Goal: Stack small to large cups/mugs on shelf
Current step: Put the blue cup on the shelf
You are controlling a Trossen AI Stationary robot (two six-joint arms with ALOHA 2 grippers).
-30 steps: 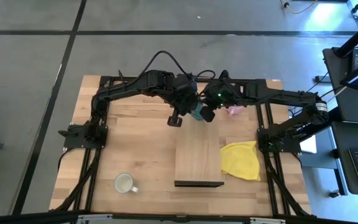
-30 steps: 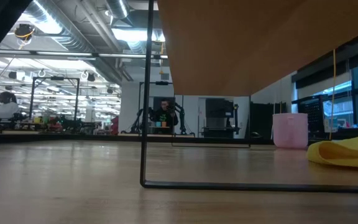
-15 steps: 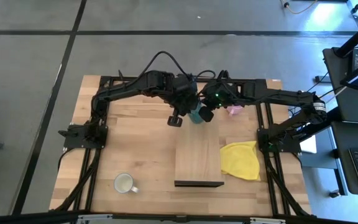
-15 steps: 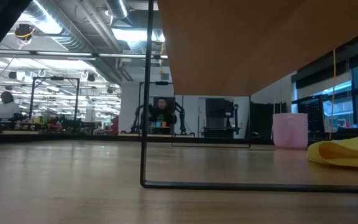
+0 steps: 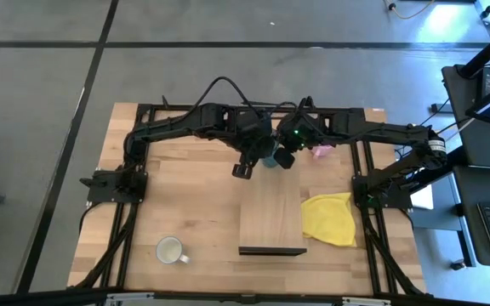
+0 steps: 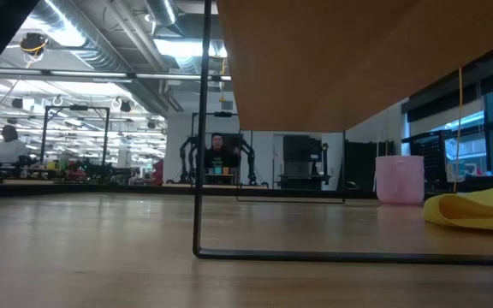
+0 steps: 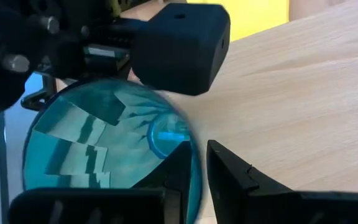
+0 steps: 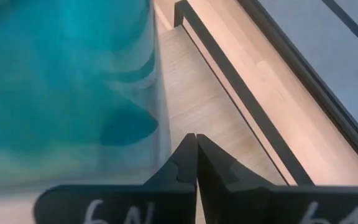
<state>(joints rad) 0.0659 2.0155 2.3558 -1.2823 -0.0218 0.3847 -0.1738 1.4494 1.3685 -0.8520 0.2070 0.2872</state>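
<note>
The teal tumbler (image 5: 268, 158) is at the far end of the light-wood shelf (image 5: 270, 217), mouth up; in the left wrist view (image 7: 104, 149) I look down into it. My left gripper (image 5: 258, 160) is slightly open around its rim. My right gripper (image 5: 284, 156) is shut, right beside the tumbler's wall (image 8: 73, 81); I cannot tell whether it touches. The pink mug (image 5: 320, 151) stands on the table behind the right arm and shows in the low view (image 6: 399, 180). The white mug (image 5: 170, 250) stands at the near left. My left gripper (image 7: 197, 155) has let go of the tumbler's rim (image 7: 192, 163), one finger inside the cup and one outside. The fingers come from above, pointing down. The tumbler stays mouth up below them; whether its base rests on the shelf does not show.
A yellow cloth (image 5: 330, 217) lies on the table right of the shelf. The shelf stands on thin dark legs (image 6: 204, 128) with open room beneath it. Black arm frames run along both table sides.
My left gripper has shifted a little toward the table's right and near edges over the tumbler, so less of the teal shows from above. The right gripper has stayed beside it.
</note>
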